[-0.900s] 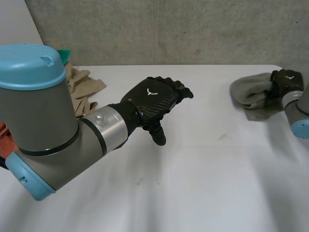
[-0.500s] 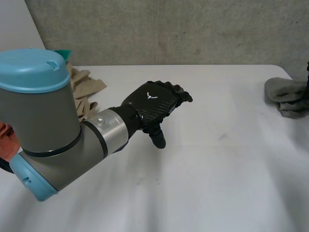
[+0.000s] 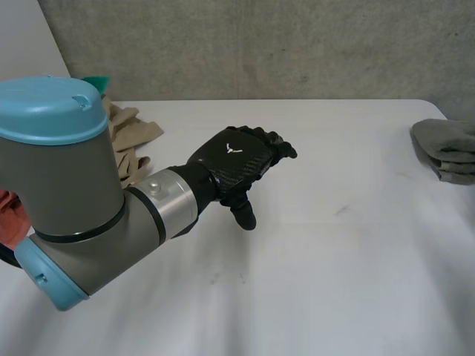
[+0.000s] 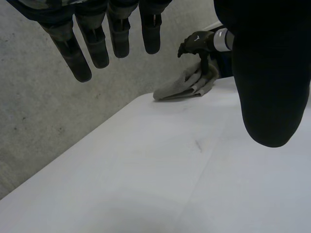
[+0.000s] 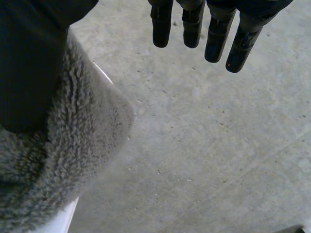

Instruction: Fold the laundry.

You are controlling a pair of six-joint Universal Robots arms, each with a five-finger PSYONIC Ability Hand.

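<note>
The white table [image 3: 334,282] is mostly bare across its middle and near side. The left arm [image 3: 67,193] reaches in from the near left corner, and the left hand [image 3: 236,159] hangs above the middle of the table, palm down. Its fingers [image 4: 77,53] are straight and slightly apart, the thumb is well clear of them, and it holds nothing. A folded grey towel [image 3: 445,148] lies at the table's right edge, toward the far right corner. The right hand [image 4: 197,42] is over it. Its fingers [image 5: 218,34] are straight and spread, reaching past the table's edge above the concrete floor. Its thumb lies against the towel's fluffy top, and nothing is pinched. A crumpled beige cloth [image 3: 130,137] sits at the far left corner, with a bit of something green [image 3: 96,80] just behind it. A scrap of orange-red cloth [image 3: 7,219] shows at the left edge beside the arm.
</note>
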